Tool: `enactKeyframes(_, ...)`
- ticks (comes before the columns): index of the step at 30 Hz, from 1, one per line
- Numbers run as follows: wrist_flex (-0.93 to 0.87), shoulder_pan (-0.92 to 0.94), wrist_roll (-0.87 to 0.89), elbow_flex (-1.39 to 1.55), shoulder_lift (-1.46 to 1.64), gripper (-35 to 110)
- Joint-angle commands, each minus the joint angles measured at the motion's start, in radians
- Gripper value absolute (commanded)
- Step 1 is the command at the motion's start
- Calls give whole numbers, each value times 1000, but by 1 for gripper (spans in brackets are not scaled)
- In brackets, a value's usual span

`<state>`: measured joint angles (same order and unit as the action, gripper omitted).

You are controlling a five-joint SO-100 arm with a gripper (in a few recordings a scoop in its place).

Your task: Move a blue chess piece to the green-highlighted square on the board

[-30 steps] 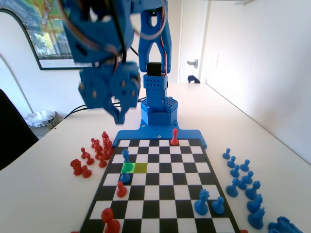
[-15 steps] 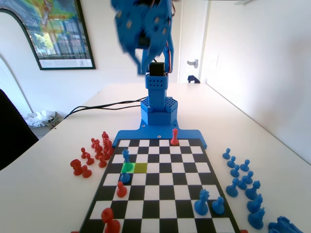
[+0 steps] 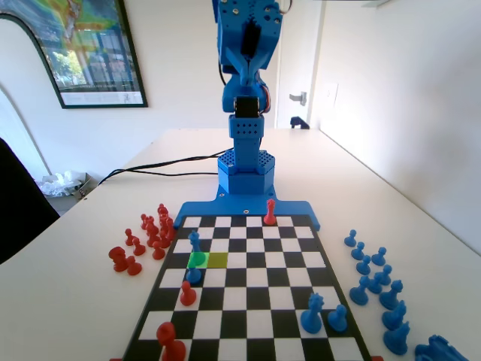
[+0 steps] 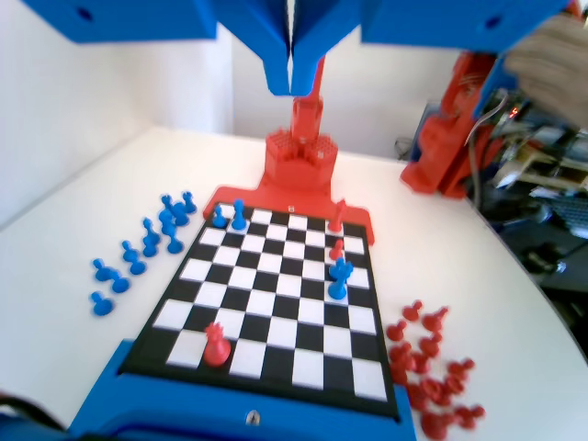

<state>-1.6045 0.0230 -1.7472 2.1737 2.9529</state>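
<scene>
My hand [image 4: 292, 78] hung shut and empty high above the board [image 3: 301, 219]; having risen, it was clear of the pawn [image 3: 194, 274] beside the blue chess piece [image 3: 195, 241].

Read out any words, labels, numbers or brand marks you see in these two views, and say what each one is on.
No text can be read.
The framed poster on the wall in the fixed view: colourful picture, any print too small to tell.
The board: plain chequered squares, no letters or numbers along its rim.
The chess pieces and the blue arm: no markings seen.
</scene>
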Motion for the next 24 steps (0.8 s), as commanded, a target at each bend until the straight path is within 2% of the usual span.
enactKeyframes(1, 18, 11, -8, 3, 40, 1)
enactKeyframes(24, 31, 12, 2, 6, 103, 3)
